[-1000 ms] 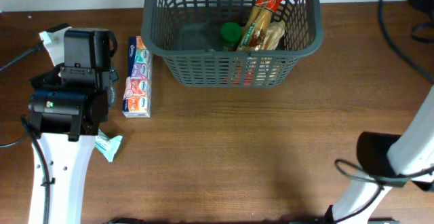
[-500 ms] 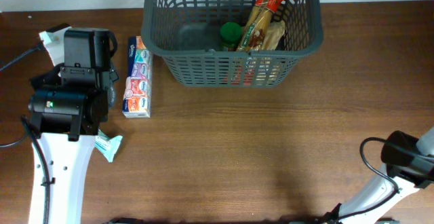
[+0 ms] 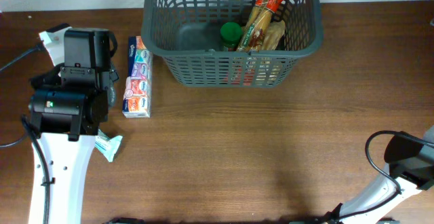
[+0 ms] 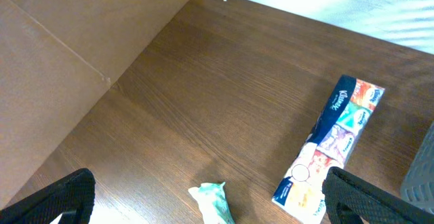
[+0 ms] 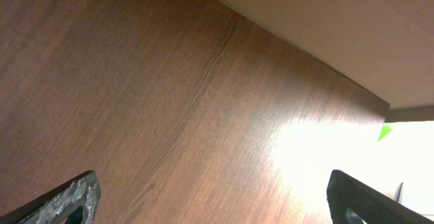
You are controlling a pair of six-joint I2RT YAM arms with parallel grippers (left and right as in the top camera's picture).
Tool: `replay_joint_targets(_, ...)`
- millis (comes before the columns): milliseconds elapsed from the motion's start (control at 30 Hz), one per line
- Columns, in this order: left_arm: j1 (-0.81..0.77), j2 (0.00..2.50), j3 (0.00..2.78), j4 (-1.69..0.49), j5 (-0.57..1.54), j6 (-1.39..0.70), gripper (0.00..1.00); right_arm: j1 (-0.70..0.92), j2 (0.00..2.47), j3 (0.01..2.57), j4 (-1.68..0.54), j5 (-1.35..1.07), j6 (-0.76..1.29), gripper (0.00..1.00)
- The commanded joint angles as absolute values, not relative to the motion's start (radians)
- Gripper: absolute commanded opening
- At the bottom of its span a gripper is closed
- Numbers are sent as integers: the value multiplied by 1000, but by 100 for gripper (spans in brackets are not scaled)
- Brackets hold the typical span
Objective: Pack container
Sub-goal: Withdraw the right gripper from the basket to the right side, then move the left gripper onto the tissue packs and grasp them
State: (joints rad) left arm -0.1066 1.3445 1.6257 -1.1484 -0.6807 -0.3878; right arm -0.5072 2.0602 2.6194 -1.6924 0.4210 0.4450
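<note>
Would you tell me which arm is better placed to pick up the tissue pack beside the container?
Left, probably: the left hand, open, hovers beside the tissue pack, visible in its wrist view; the right hand sits far off, seeing only table.

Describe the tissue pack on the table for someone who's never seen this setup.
Find the big dark grey basket at the table's far edge. Just outside its left wall, flat on the wood, lies a long narrow tissue pack. Unlike the small crumpled teal packet nearer the front, it is a straight strip with a row of colourful panels.
</note>
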Motion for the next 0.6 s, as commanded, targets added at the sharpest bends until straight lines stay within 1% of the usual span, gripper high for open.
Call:
replay_joint_targets(0,-102,1335,1638,-1149,-593,-388,99,-511,2062,2616,-1698,438,454,99)
replay_joint_targets(133,-102,1335,1638,-1194,-384,-387,99,-511,2062,2616,-1698,438,454,99)
replay_joint_targets(300,-102,1335,1638,-1286,-213,-388,99,-511,2062,2616,-1698,438,454,99)
replay_joint_targets(400,-102,1335,1638,-1356,-159,-390,99,-511,2062,2616,-1698,438,454,99)
replay_joint_targets(533,-102,1335,1638,-1374,-148,-434,99,-511,2062,2616,-1698,438,454,99)
replay_joint_targets(567,-102,1335,1638,-1374,-147,-436,94,-511,2062,2616,-1698,438,454,99)
